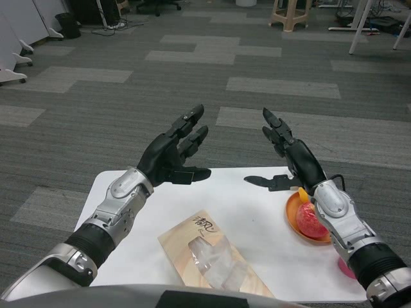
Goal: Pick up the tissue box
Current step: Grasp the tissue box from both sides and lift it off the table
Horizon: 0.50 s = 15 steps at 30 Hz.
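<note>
Looking down, you see the tissue box [215,255] lying flat on the white bench [247,205], at its near edge between your arms. Your left robot hand [174,151] and right robot hand [288,156] both hover above the far edge, fingers spread and holding nothing (well apart from the box). An orange plate [294,215] with fruit sits beneath your right forearm.

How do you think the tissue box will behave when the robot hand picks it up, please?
The tissue box looks like a soft pack with tissue bulging from its opening, so it is probably light and may flex or crumple. Lying flat, it seems unlikely to roll or tip.
</note>
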### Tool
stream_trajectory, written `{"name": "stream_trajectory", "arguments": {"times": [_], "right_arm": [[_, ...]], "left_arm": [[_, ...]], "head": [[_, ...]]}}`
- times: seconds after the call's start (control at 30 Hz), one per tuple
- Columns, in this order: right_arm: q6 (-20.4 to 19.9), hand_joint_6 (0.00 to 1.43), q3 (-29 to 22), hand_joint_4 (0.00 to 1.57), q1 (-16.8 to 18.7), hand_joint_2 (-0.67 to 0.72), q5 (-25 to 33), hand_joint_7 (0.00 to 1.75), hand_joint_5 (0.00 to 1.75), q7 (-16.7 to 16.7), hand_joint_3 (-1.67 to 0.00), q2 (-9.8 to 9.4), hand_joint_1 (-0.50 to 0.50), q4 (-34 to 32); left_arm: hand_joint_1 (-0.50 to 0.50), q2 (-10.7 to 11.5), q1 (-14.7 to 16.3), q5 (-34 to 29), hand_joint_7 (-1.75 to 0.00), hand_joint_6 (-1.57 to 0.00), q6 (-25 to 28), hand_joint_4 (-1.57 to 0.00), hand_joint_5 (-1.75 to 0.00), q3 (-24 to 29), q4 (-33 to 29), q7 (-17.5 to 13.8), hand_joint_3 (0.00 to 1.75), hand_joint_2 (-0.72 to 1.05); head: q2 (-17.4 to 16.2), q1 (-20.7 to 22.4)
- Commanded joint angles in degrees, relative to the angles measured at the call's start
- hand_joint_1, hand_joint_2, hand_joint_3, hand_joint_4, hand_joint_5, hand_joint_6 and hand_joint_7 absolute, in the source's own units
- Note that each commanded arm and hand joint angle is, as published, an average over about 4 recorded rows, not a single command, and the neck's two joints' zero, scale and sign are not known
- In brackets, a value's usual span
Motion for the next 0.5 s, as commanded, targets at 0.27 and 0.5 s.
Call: {"name": "stream_trajectory", "arguments": {"times": [0.27, 0.5], "right_arm": [[-0.3, 0.0, -0.3, 0.0, 0.0, -0.41, 0.3, 0.0, 0.0, -0.2, -0.32, 0.0, -0.46, 0.1], [-0.3, 0.0, 1.1, 0.0, 0.0, -0.41, 0.3, 0.0, 0.0, -0.1, -0.32, -0.04, -0.46, 2.2]], "left_arm": [[0.5, 1.0, -0.6, 0.1, 0.0, 0.0, 0.0, 0.0, 0.0, 0.5, 0.1, 0.0, 0.17, 1.05], [0.5, 2.1, 0.7, 0.0, 0.0, 0.0, 0.0, 0.0, 0.0, 0.7, 0.3, 0.0, 0.17, 1.05]], "head": [[-1.1, -0.4], [-2.1, -0.6]]}}
